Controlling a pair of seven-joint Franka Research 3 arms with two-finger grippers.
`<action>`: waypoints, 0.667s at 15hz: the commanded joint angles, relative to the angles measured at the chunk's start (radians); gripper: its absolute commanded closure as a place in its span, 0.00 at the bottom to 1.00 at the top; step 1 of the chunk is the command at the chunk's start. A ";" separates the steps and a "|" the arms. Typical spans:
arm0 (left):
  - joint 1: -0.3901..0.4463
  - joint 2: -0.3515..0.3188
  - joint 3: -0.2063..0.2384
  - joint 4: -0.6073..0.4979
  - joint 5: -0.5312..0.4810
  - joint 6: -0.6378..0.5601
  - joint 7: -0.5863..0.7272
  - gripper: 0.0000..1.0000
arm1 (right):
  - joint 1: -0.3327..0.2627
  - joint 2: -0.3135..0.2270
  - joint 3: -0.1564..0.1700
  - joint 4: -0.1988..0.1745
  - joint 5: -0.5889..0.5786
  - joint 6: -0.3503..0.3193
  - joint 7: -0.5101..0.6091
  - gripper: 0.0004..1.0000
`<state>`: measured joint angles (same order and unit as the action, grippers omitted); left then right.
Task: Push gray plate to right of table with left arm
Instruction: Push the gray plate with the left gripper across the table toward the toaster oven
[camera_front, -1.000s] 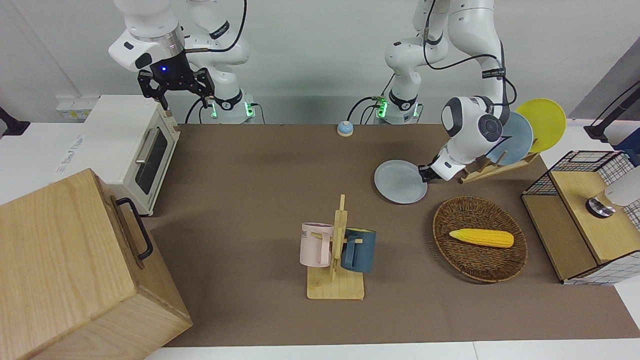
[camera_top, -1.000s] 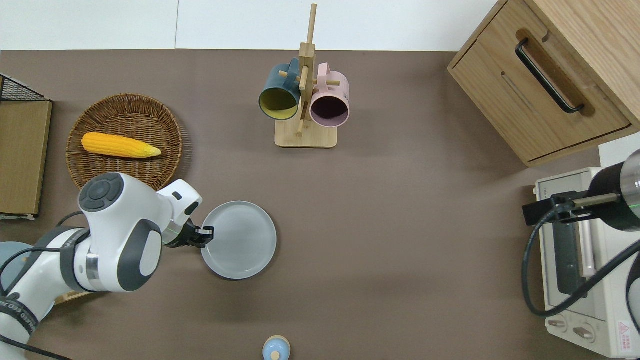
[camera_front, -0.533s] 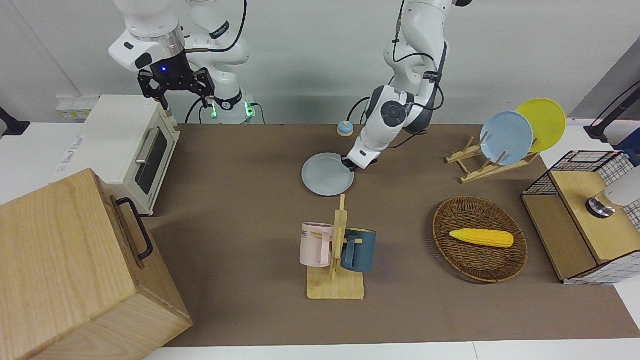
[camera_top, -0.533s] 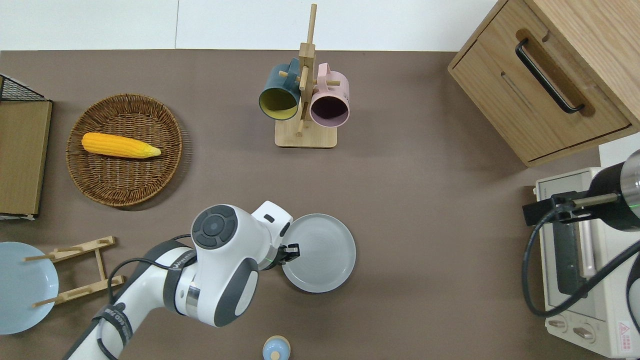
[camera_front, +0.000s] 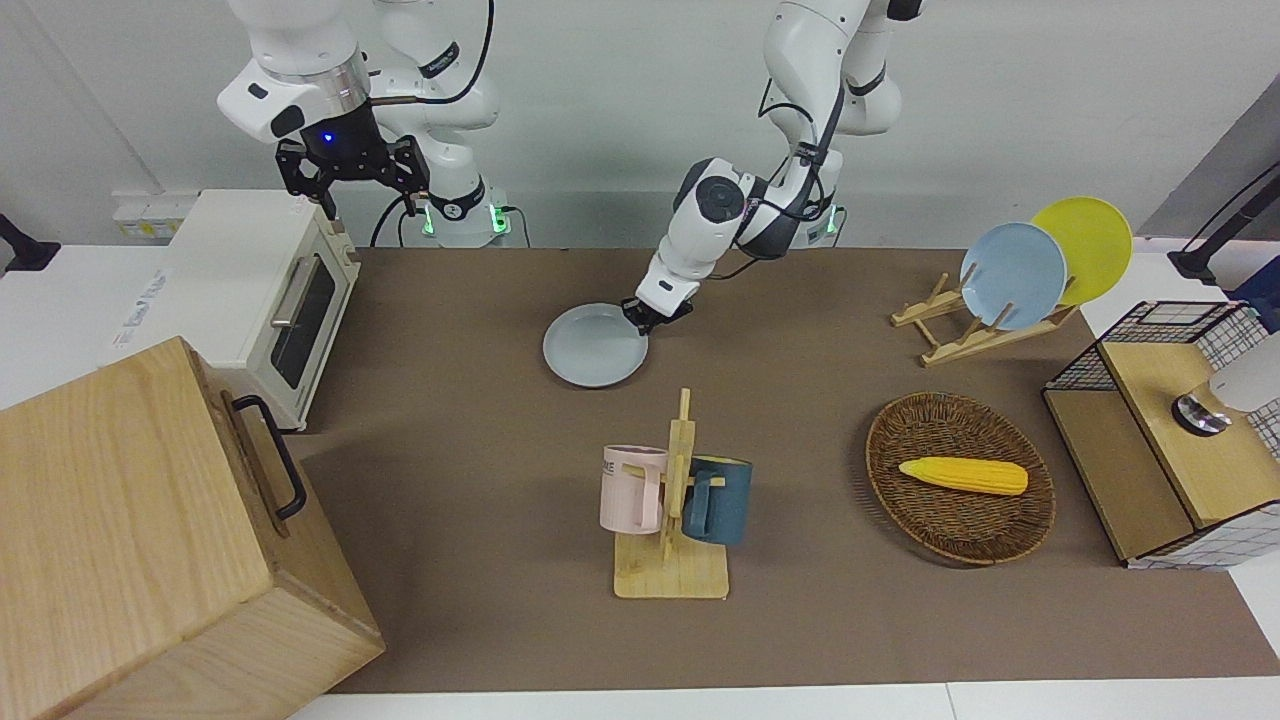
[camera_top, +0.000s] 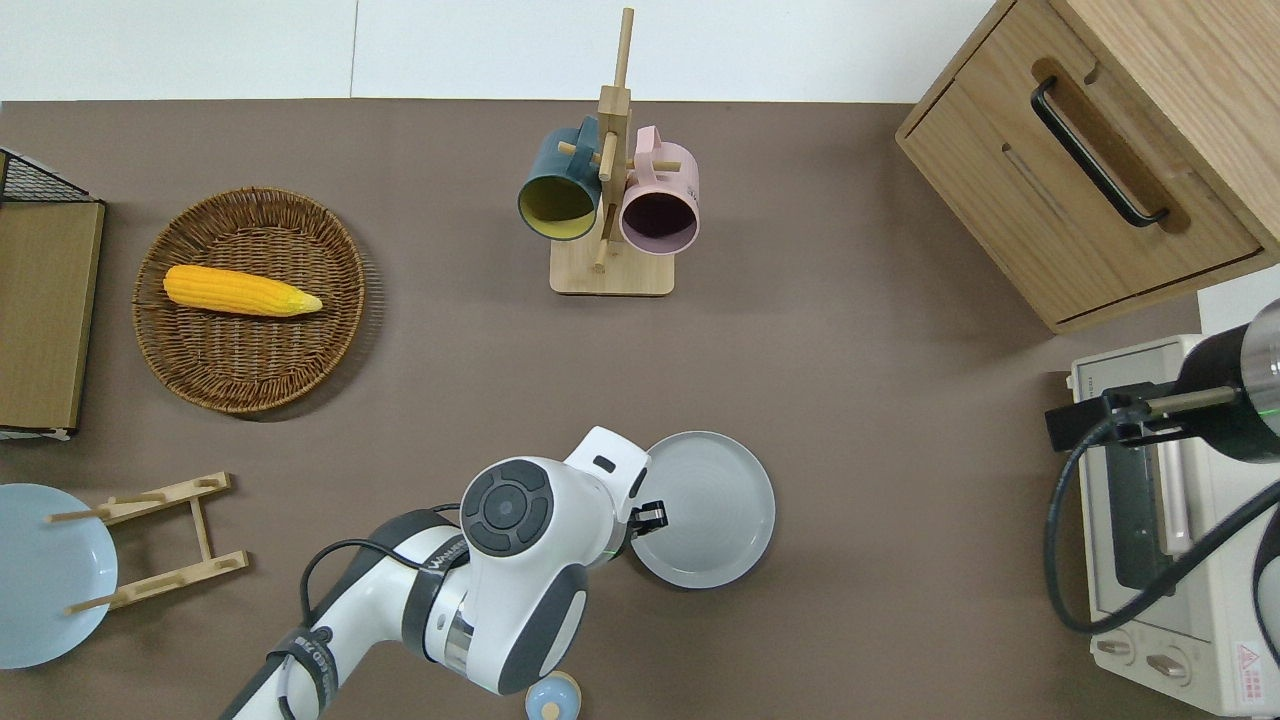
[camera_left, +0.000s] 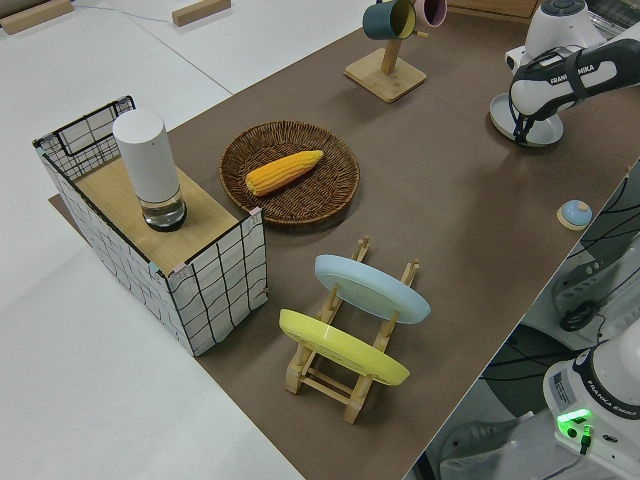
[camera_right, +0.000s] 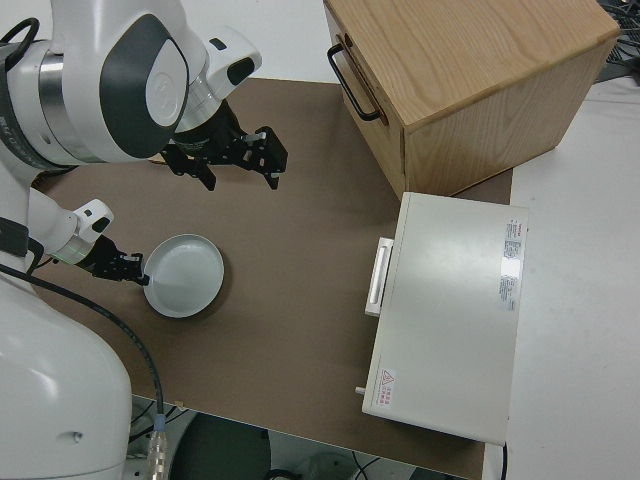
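Note:
The gray plate (camera_front: 592, 347) (camera_top: 712, 512) (camera_right: 186, 276) lies flat on the brown table (camera_top: 880, 330), about midway along it and nearer to the robots than the mug rack. My left gripper (camera_front: 645, 313) (camera_top: 650, 517) (camera_right: 128, 267) is down at table level, against the plate's rim on the side toward the left arm's end. The left arm's wrist hides part of that rim in the overhead view. My right gripper (camera_front: 357, 195) (camera_right: 238, 178) is parked, open and holding nothing.
A wooden mug rack (camera_top: 610, 272) holds a blue and a pink mug. A wicker basket (camera_top: 340, 330) holds a corn cob (camera_top: 240, 291). A dish rack (camera_front: 960, 335) carries a sky-blue and a yellow plate. A toaster oven (camera_top: 1160, 590), a wooden cabinet (camera_top: 1090, 160) and a small bell (camera_top: 552, 698) stand nearby.
The left arm has slid the gray plate from beside the basket and dish rack toward the right arm's end, to about mid-table. The right arm has not moved.

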<state>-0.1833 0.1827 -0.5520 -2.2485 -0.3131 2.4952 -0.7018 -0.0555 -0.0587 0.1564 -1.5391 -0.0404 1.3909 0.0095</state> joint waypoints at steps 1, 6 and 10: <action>-0.051 0.057 0.012 0.035 -0.015 0.076 -0.068 1.00 | -0.001 -0.010 0.000 -0.004 0.002 -0.006 -0.008 0.00; -0.091 0.098 0.012 0.081 -0.014 0.096 -0.105 1.00 | -0.001 -0.010 0.000 -0.004 0.002 -0.006 -0.008 0.00; -0.093 0.104 0.014 0.095 -0.004 0.094 -0.102 0.32 | -0.001 -0.010 0.000 -0.004 0.002 -0.006 -0.008 0.00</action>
<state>-0.2580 0.2632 -0.5515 -2.1821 -0.3140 2.5763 -0.7941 -0.0555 -0.0587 0.1564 -1.5391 -0.0404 1.3909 0.0095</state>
